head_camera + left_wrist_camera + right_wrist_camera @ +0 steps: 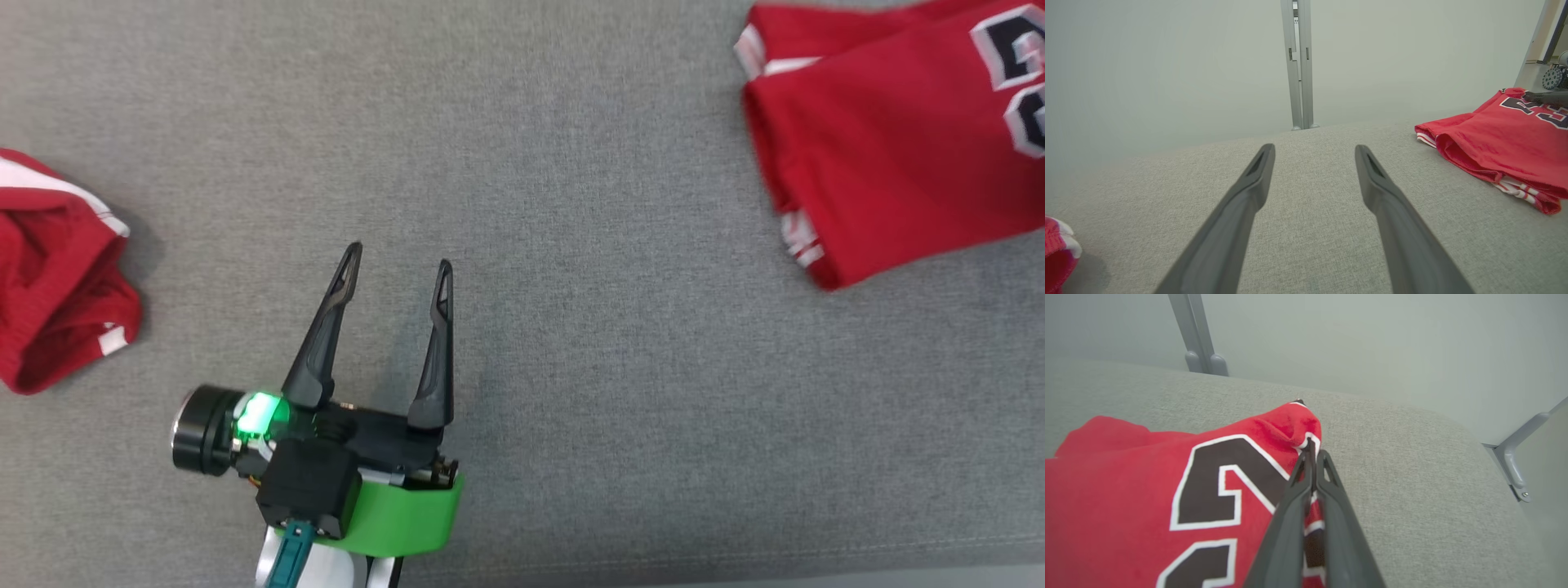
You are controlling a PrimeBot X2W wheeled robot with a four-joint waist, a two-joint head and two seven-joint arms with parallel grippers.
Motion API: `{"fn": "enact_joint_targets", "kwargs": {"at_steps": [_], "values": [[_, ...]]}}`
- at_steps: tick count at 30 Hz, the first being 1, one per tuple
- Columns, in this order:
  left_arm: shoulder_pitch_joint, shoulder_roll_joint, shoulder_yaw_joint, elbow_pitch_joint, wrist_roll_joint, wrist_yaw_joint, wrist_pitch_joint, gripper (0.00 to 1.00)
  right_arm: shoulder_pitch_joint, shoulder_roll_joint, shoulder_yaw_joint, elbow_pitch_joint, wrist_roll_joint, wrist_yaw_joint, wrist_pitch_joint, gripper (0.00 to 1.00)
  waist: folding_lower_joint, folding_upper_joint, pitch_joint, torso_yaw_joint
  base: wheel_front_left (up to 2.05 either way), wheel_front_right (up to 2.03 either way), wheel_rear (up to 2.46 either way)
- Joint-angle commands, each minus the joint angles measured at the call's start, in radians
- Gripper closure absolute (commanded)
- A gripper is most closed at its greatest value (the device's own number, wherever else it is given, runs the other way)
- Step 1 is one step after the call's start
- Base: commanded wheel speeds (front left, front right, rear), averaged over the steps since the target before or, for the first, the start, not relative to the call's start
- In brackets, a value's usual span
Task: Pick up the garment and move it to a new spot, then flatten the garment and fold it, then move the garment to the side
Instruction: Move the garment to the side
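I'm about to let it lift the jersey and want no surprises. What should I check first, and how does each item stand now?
1. Right jaws shut on an edge of the red jersey: ok.
2. How deep the cloth sits between them: cannot tell.
3. Left jaws open, apart from the jersey: ok.
4. Second red garment lies well apart from the jersey: ok.
5. Bare grey surface between them for a new spot: ok.
6. Jersey's whole outline in sight: not ok, the head view cuts it off.

Test lab: grey cloth table (571,163), pale panels (1167,61), metal post (1298,65).
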Motion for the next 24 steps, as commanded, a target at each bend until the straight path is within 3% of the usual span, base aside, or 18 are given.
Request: {"fn": "enact_joint_targets", "kwargs": {"at_steps": [1,10,16,23,24], "values": [[-0.034,0.007,-0.001,-0.019,0.010,-0.006,-0.003,0.00,-0.024,-0.023,-0.032,-0.006,-0.029,-0.002,-0.003,1.00,-0.0001,0.0000,0.113,-0.029,0.00,0.00,0.00],[-0.127,0.027,-0.029,-0.104,0.035,-0.028,-0.002,0.00,-0.076,-0.174,-0.220,-0.026,-0.159,-0.002,-0.004,1.00,-0.0001,0.0000,0.253,-0.025,0.00,0.00,0.00],[-0.155,0.039,-0.050,-0.129,0.033,-0.033,-0.002,0.00,-0.096,-0.274,-0.274,-0.008,-0.210,-0.002,-0.004,1.00,-0.0001,0.0000,0.294,-0.003,0.00,0.00,0.00],[-0.166,0.053,-0.043,-0.138,0.014,-0.026,-0.002,0.00,-0.127,-0.336,-0.330,0.011,-0.266,-0.002,-0.004,1.00,-0.0001,0.0000,0.321,0.018,0.00,0.00,0.00],[-0.168,0.053,-0.044,-0.137,0.011,-0.027,-0.002,0.00,-0.139,-0.336,-0.343,0.014,-0.281,-0.002,-0.003,0.53,-0.0001,0.0000,0.323,0.020,0.00,0.00,0.00]]}}
